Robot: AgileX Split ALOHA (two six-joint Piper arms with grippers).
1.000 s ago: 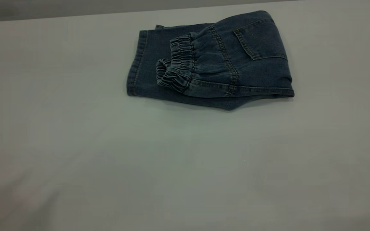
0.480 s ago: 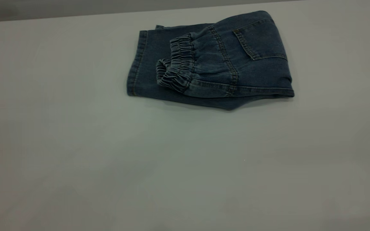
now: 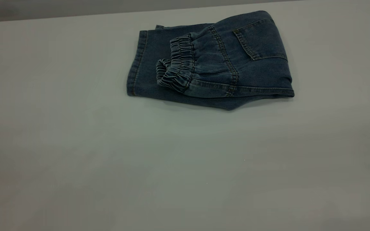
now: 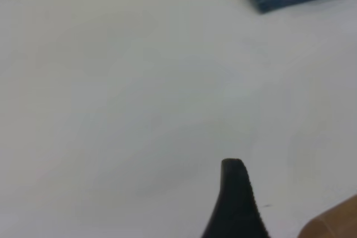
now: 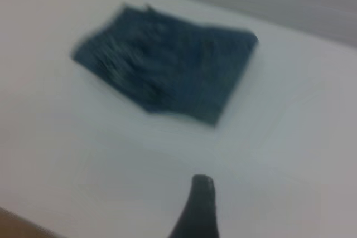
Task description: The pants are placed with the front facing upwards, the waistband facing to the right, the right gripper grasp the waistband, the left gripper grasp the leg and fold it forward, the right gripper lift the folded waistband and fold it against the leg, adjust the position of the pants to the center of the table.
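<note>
Toward the far side of the table (image 3: 75, 144), the pants (image 3: 210, 61) lie folded, waistband (image 3: 175, 70) over leg, unmoved vs 1 s ago. Both grippers are withdrawn; finger state can't be told. Centering seems left.

Little differs in the exterior view. The faint shading on the near part of the surface (image 3: 75, 192) shifts. The paler patch seen near the left corner a second ago is gone, and the grey there is now more even. A tiny pale speck (image 3: 207, 183) now shows on the surface in front of the pants (image 3: 210, 61); it is not visible earlier.
</note>
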